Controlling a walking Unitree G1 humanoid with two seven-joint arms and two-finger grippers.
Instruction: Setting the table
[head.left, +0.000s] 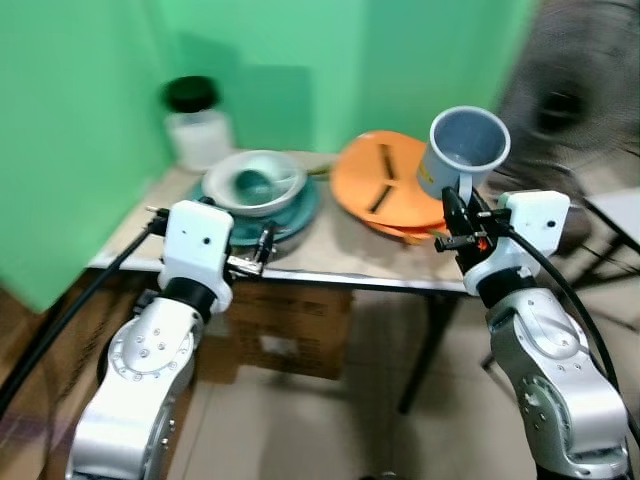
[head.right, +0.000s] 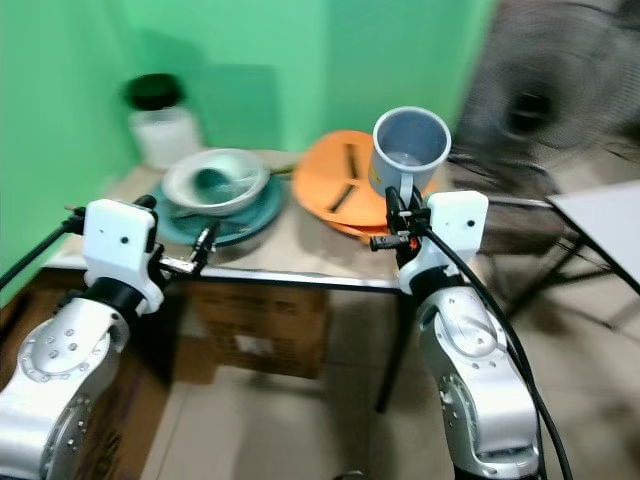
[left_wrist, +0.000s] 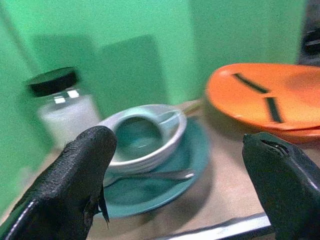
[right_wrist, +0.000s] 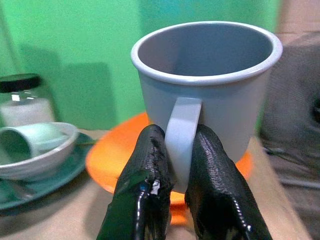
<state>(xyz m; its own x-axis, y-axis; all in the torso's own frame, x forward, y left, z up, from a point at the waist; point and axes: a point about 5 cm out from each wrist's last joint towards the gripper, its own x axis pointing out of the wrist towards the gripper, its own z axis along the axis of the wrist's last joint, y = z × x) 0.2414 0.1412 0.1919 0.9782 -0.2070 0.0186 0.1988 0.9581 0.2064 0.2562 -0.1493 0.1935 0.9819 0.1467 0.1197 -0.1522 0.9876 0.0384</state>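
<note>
**Inspector:** Report the right gripper (right_wrist: 172, 165).

**Assistant:** Its two black fingers (right_wrist: 142, 185) are closed on the handle of a grey mug (right_wrist: 210, 95), one on each side. In the left eye view the mug (head.left: 465, 150) sits right of centre in the upper half of the frame, held upright, mouth up, above the near right part of the table (head.left: 330, 260). It hangs over the edge of an orange plate (head.left: 385, 180), and I cannot tell if it touches it.

**Inspector:** And the left gripper (left_wrist: 185, 175)?

**Assistant:** Wide open, holding nothing. One finger (left_wrist: 75, 175) is at the lower left of the wrist frame, the other at the lower right, with the crockery showing between them. In the left eye view the gripper (head.left: 262, 248) is left of centre, at the table's near edge, just in front of a teal plate (head.left: 300, 212).

**Inspector:** What is on the table?

**Assistant:** The teal plate carries a pale bowl (head.left: 255, 182), and a small teal cup (left_wrist: 137, 137) lies on its side inside the bowl. A spoon (left_wrist: 160, 174) rests on the teal plate in front of the bowl. Behind these, upper left of the frame, stands a jar (head.left: 197, 125) with a black lid and white contents. The orange plate has dark strips on it; what they are I cannot tell.

**Inspector:** Surroundings?

**Assistant:** A green wall (head.left: 90, 120) behind, a fan (head.left: 565, 105) blurred at the upper right, and a cardboard box (head.left: 290, 330) under the table.
</note>
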